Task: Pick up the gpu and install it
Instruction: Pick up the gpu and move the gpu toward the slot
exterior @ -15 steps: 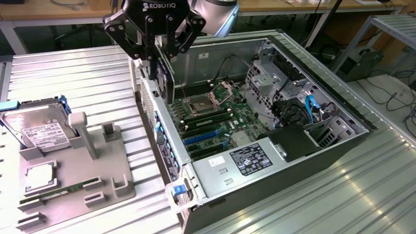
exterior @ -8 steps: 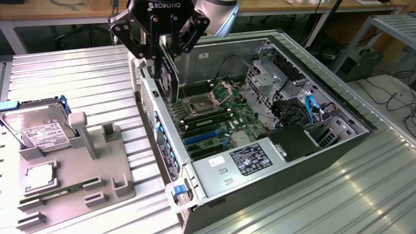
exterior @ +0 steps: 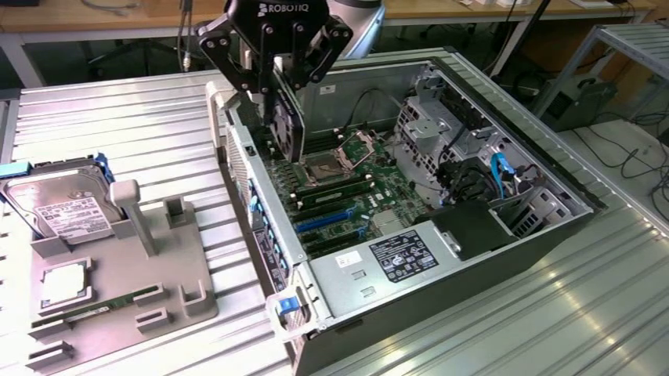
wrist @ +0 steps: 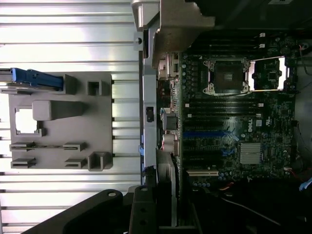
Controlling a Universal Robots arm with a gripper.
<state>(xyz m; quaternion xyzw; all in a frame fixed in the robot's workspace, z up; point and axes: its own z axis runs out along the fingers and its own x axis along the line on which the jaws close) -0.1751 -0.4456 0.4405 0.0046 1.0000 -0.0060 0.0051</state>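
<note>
My gripper (exterior: 278,82) hangs above the rear part of the open computer case (exterior: 544,168) and is shut on the gpu (exterior: 288,121). The gpu is a thin black card held on edge, pointing down toward the motherboard (exterior: 340,192), its lower edge still above the board. In the wrist view the gpu (wrist: 167,187) shows edge-on with its silver bracket, between my gripper's fingers. The motherboard (wrist: 234,112) lies beside it, with its blue expansion slots (wrist: 204,134) and open processor socket (wrist: 226,75).
A grey parts fixture (exterior: 157,298) stands at the exterior view's left, with a hard drive (exterior: 63,207), a processor chip (exterior: 65,282) and a green memory stick (exterior: 99,305). Inside the case are the power supply (exterior: 403,254), the drive cage (exterior: 439,117) and cables (exterior: 497,176).
</note>
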